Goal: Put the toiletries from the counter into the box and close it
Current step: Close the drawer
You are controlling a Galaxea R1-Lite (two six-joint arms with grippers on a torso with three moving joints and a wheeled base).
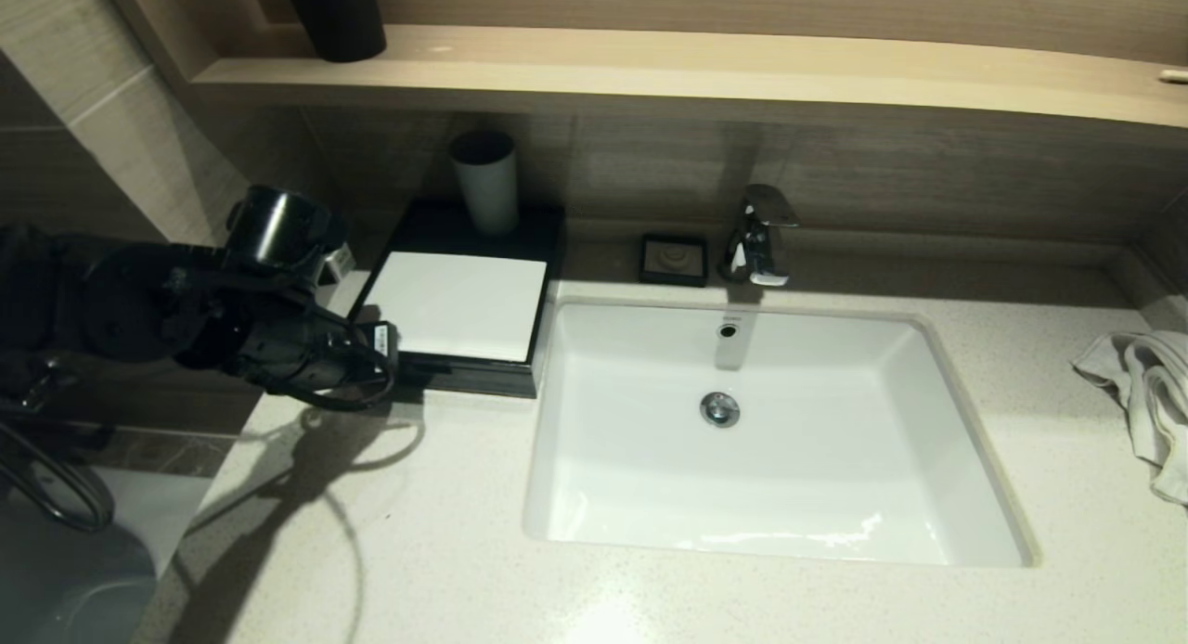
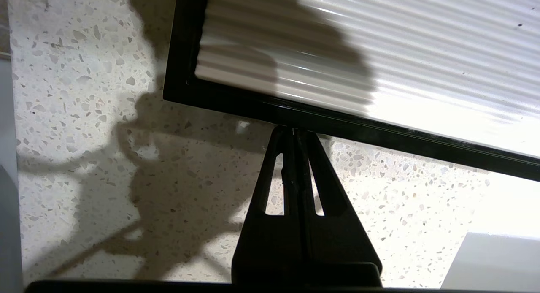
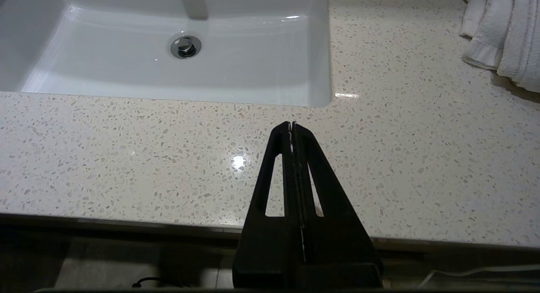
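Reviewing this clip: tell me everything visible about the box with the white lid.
The box is a flat rectangular case with glossy black sides and a white lid ribbed with fine ridges. The lid lies flat, so it looks closed. It rests on the speckled counter, left of the sink; a white cup stands just behind the lid. The left gripper, fingers shut, has its tips at the box's near black edge; actual contact is unclear.

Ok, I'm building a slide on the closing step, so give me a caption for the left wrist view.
Left tool, shut, tips at the black edge of the white-lidded box on the counter.
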